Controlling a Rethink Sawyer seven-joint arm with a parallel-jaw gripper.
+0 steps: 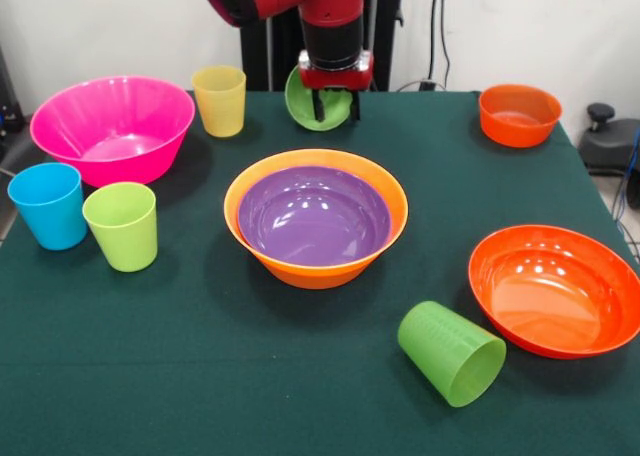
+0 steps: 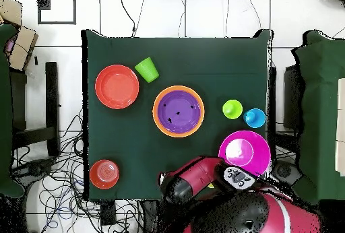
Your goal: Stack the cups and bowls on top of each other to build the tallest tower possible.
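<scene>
My gripper point(image 1: 335, 112) is at the table's far side, open at the rim of the small green bowl point(image 1: 301, 100), which is tilted with its inside facing the front camera. The purple bowl point(image 1: 313, 216) sits nested in the large orange bowl point(image 1: 300, 268) at the table's middle point(image 2: 178, 111). The yellow cup point(image 1: 220, 99) stands upright left of the gripper. The blue cup point(image 1: 50, 204) and lime green cup point(image 1: 122, 224) stand upright at the left. The darker green cup point(image 1: 452, 353) lies on its side at the front. In the overhead view my arm point(image 2: 195, 183) hides the gripper.
The large pink bowl point(image 1: 112, 126) stands at the far left, next to the yellow cup. The wide red-orange bowl point(image 1: 555, 288) is at the right front. The small orange bowl point(image 1: 518, 114) is at the far right corner. The table is covered with a dark green cloth point(image 1: 200, 376).
</scene>
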